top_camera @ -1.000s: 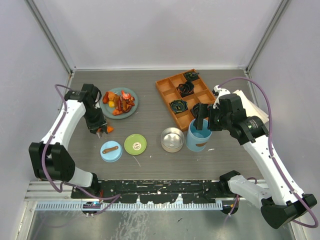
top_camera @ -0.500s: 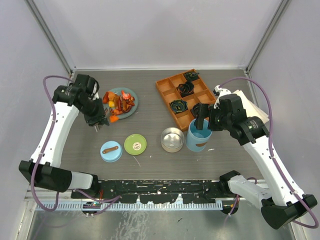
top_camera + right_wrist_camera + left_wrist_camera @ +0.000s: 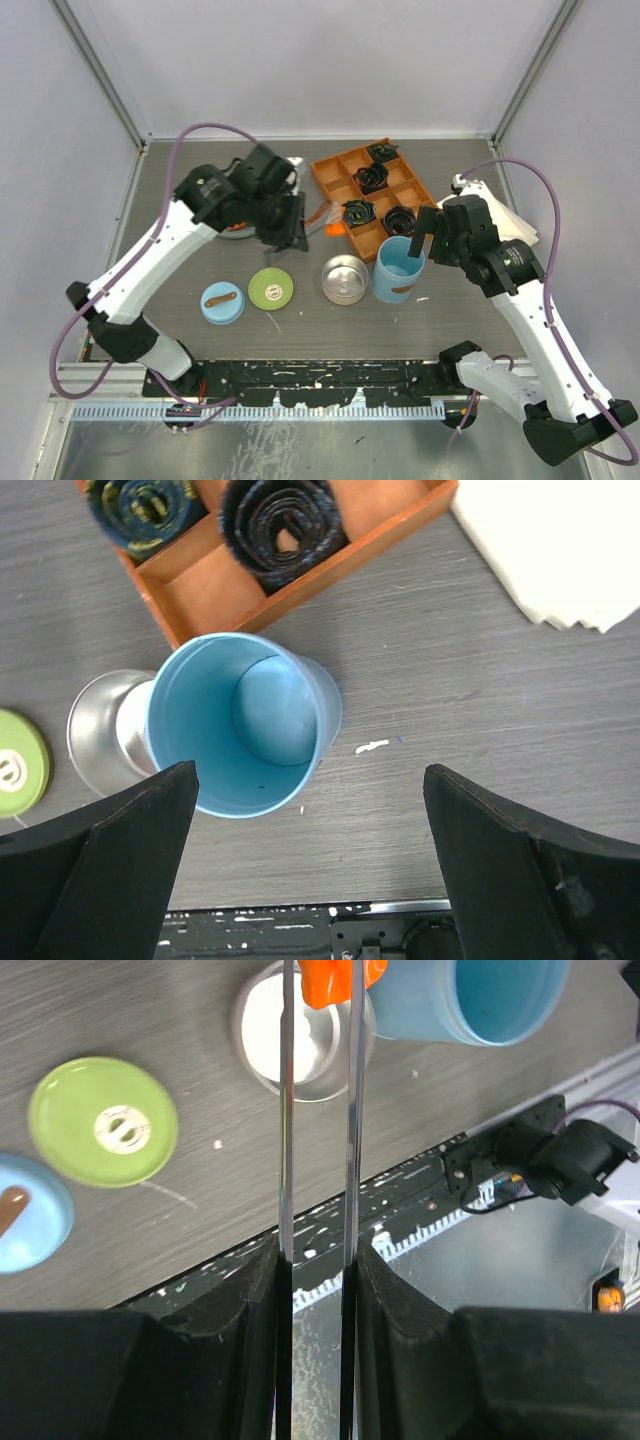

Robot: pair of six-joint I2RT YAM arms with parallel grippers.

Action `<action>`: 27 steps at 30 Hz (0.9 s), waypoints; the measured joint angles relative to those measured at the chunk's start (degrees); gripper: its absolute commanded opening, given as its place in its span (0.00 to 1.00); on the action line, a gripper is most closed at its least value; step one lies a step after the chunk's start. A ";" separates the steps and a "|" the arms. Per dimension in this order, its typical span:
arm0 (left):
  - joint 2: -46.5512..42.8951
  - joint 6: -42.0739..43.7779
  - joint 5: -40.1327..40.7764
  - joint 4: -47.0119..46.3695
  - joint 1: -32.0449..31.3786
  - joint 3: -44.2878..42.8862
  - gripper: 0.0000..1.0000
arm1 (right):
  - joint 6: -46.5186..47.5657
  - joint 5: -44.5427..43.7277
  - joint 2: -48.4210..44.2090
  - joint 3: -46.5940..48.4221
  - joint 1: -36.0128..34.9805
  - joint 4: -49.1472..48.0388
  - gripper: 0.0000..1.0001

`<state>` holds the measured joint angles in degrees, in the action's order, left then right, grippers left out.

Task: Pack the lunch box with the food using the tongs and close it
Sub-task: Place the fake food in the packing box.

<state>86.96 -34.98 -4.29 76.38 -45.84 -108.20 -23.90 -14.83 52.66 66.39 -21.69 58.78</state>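
Slim grey metal tongs (image 3: 286, 1160) are clamped between the left gripper's (image 3: 317, 1260) jaws, their two arms pinching a small orange food chunk (image 3: 325, 980) at the tips. In the top view that chunk shows at 12 o'clock of the shallow round steel tin (image 3: 344, 278), which stands on the counter (image 3: 300, 325) just beside the tall light-blue cylinder (image 3: 398, 268), at its 9 o'clock. Both are uncovered; the green round lid (image 3: 270, 288) and the blue lid (image 3: 222, 302) lie at the tin's 9 o'clock. The right gripper's (image 3: 425, 222) jaws gape wide and empty at the cylinder's 1 o'clock.
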 measured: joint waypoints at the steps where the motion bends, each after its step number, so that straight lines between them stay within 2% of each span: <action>1: 1.64 -0.26 -0.09 -1.01 -2.12 -1.09 0.08 | -1.01 -0.94 -0.24 -0.37 0.59 0.15 1.00; 6: 6.45 -0.61 -1.49 -5.22 -8.41 -2.82 0.08 | -3.96 -2.01 -2.10 -2.40 7.69 0.48 1.00; 11: 8.46 -1.01 -2.69 -9.25 -11.82 -3.21 0.09 | -5.18 -2.45 -4.85 -3.78 15.58 0.70 1.00; 27: 10.75 -1.38 -3.72 -16.61 -15.58 -1.57 0.16 | -7.96 -4.07 -9.35 -5.51 16.63 0.61 1.00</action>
<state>97.71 -36.36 -8.01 59.77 -61.43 -109.78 -31.86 -18.90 43.31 60.88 -5.06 59.40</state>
